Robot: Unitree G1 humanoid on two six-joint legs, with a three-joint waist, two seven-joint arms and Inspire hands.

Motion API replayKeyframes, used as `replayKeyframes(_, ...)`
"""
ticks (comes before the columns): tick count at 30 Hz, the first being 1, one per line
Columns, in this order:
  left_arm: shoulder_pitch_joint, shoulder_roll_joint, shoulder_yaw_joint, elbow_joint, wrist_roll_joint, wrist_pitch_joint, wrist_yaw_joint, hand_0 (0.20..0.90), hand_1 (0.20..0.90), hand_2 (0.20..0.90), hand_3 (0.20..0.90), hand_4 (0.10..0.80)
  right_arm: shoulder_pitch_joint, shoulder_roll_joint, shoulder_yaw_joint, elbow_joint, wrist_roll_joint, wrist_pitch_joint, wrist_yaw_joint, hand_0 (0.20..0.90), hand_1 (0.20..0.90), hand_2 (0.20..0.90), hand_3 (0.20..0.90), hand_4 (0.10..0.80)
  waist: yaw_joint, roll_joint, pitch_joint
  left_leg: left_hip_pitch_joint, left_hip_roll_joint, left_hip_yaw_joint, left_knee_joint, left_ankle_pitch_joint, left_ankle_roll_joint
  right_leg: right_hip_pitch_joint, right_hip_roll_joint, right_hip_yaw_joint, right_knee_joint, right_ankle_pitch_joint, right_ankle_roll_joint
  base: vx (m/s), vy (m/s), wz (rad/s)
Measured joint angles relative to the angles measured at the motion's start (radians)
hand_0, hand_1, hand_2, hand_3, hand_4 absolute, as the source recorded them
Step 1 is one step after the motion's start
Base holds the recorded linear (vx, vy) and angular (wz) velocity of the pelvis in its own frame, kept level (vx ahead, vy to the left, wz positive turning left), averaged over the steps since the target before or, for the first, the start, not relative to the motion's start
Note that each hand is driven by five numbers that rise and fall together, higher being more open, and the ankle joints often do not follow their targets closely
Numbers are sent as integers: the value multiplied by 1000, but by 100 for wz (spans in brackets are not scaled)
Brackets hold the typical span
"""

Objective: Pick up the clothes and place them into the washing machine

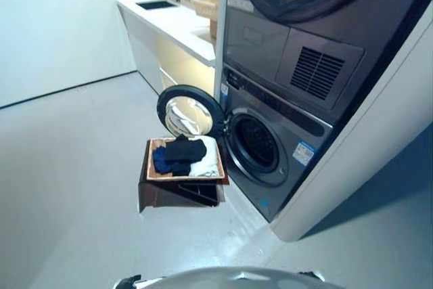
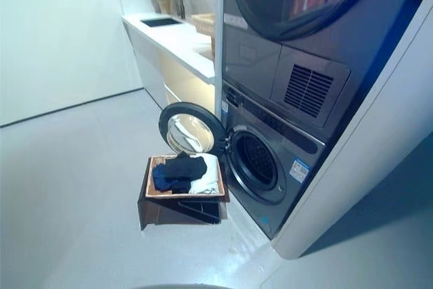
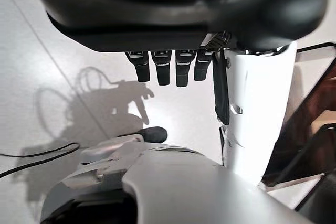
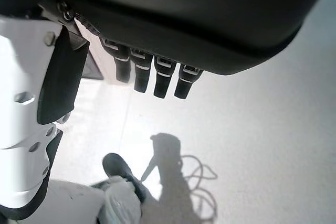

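- Left eye view shows the washing machine (image 1: pixel 270 160) standing on the grey floor (image 1: pixel 74 187), with a second front-loading machine (image 1: pixel 304 25) stacked on top of it.
- A small light sticker (image 1: pixel 302 153) sits on the washer's front to the right of the drum opening, and a blue mark (image 1: pixel 264 204) lies lower down; the print on both is too small to read.
- The washer's round door (image 1: pixel 189 113) is swung open to the left, leaving the dark drum opening (image 1: pixel 256 143) uncovered.
- The clothes (image 1: pixel 186 157) lie in a shallow brown tray (image 1: pixel 154 175) atop a dark stand (image 1: pixel 176 194), just in front of the open door and beside the drum opening.
- The pile is a black garment on top, a dark blue one at its left and a white one at its right and rear, all loosely bunched.
- The heap has no clear long axis; the tray's longer side runs roughly left to right.
- A white counter (image 1: pixel 176 21) with a sink runs along the wall behind.
- The left hand (image 3: pixel 168 66) hangs over the floor, fingers straight and relaxed, holding nothing.
- The right hand (image 4: pixel 152 77) likewise hangs with its fingers loosely extended and empty.
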State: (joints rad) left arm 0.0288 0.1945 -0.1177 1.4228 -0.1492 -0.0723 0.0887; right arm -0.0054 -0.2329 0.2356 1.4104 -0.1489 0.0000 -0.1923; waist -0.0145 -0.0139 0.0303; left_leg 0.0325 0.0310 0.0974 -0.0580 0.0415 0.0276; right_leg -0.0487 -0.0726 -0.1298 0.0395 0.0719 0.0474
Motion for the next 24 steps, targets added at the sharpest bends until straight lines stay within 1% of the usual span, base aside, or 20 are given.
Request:
replayKeyframes(1,-12,1,1,0,-8,0,1,900,900,900,900,800,-8,1,5,-1,0,0,1,900,900,900,900,800,2,-3,10,-17,7,-3,24,-5,-7,-16,3,4,33,-17,-3,26,-250,10)
replayKeyframes(2,-25,1,22,-1,-19,-1,1,900,900,900,900,800,-21,3,5,-2,0,-1,2,900,900,900,900,800,5,-4,39,-43,21,-8,62,-17,-22,-59,16,-1,129,-70,-31,25,-217,14)
replayKeyframes(3,-33,1,38,1,-32,-1,2,900,900,900,900,800,-30,6,6,-1,0,-1,4,900,900,900,900,800,7,1,62,-66,36,-9,114,-30,-53,-86,29,-15,234,-129,-67,43,-129,42)
replayKeyframes(4,-62,29,42,-2,-64,-5,-9,900,900,900,900,800,-35,16,7,5,0,-2,11,900,900,900,900,800,5,-46,93,-142,14,-49,275,-60,-129,-89,17,-15,278,-212,-70,54,-17,47)
replayKeyframes(5,-83,27,48,-13,-88,-5,-5,900,900,900,900,800,-43,12,6,12,0,1,14,900,900,900,900,800,9,-45,116,-175,20,-84,323,-48,-149,-75,14,-16,275,-213,-80,212,54,40)
replayKeyframes(6,-94,25,58,-14,-105,-13,-12,900,900,900,900,800,-54,-4,7,23,0,2,14,900,900,900,900,800,30,-44,127,-201,20,-91,314,-43,-158,-71,11,-14,243,-213,-84,263,83,13)
replayKeyframes(8,-98,16,56,-8,-105,-19,-5,900,900,900,900,800,-70,-30,5,26,0,1,13,900,900,900,900,800,28,-35,134,-196,30,-101,157,-28,-153,-44,15,-12,167,-206,-85,275,103,11)
replayKeyframes(9,-103,12,57,1,-105,-19,1,900,900,900,900,800,-74,-39,-1,25,0,0,13,900,900,900,900,800,30,-24,135,-196,49,-108,44,4,-158,-27,32,-5,109,-187,-89,201,84,12)
replayKeyframes(10,-103,10,57,-2,-105,-19,1,900,900,900,900,800,-75,-39,-4,24,0,1,12,900,900,900,900,800,31,-19,132,-198,59,-108,19,11,-164,-24,40,-3,88,-170,-95,412,230,15)
replayKeyframes(11,-98,7,62,1,-118,-19,2,900,900,900,900,800,-74,-41,-10,25,3,0,12,900,900,900,900,800,28,-3,133,-209,101,-105,-33,31,-176,3,71,20,39,-137,-81,225,141,13)
replayKeyframes(13,-98,-2,69,2,-127,-19,11,900,900,900,900,800,-78,-36,-28,38,23,1,13,900,900,900,900,800,37,6,139,-210,137,-85,-30,46,-180,31,98,62,1,-116,-73,324,255,-7)
replayKeyframes(15,-101,-10,83,3,-133,-15,20,900,900,900,900,800,-80,-34,-64,58,44,0,12,900,900,900,900,800,59,10,135,-188,148,-31,-10,48,-178,59,95,87,-23,-115,-74,293,284,-33)
replayKeyframes(16,-104,-9,76,5,-133,-15,22,900,900,900,900,800,-87,-34,-65,64,51,2,13,900,900,900,900,800,60,11,135,-196,142,-29,35,48,-179,65,88,90,-28,-114,-71,281,275,-25)
replayKeyframes(17,-111,-8,73,7,-132,-13,21,900,900,900,900,800,-93,-36,-69,75,53,3,13,900,900,900,900,800,58,10,138,-196,129,-27,72,48,-176,76,76,95,-29,-110,-61,227,190,-24)
replayKeyframes(18,-108,-13,65,5,-127,-8,21,900,900,900,900,800,-89,-44,-70,72,60,4,13,900,900,900,900,800,61,16,124,-171,106,-16,49,64,-156,85,51,122,-29,-120,-37,226,190,-31)
replayKeyframes(19,-107,-16,66,5,-124,-4,21,900,900,900,900,800,-91,-47,-70,69,61,4,13,900,900,900,900,800,61,22,123,-155,104,-7,31,71,-145,92,46,128,-31,-123,-26,210,195,-64)
replayKeyframes(20,-90,-29,61,4,-122,1,22,900,900,900,900,800,-83,-50,-63,61,61,4,15,900,900,900,900,800,61,52,107,-107,123,24,-6,89,-65,85,43,136,-5,-149,11,115,135,-72)
replayKeyframes(21,-96,-11,59,-1,-116,0,24,900,900,900,900,800,-99,-26,-35,34,61,1,20,900,900,900,900,800,67,24,109,-93,101,64,2,82,-58,61,7,113,46,-153,13,115,135,-77)
replayKeyframes(23,-115,20,58,-1,-109,0,25,900,900,900,900,800,-113,13,-16,9,60,0,18,900,900,900,900,800,83,-26,102,-111,71,72,52,32,-42,35,-54,87,74,-164,25,129,144,-45)
replayKeyframes(24,-140,37,58,-1,-98,0,27,900,900,900,900,800,-113,24,-9,-9,60,0,19,900,900,900,900,800,78,-60,90,-131,38,68,88,2,-28,41,-92,82,58,-165,74,218,233,-10)
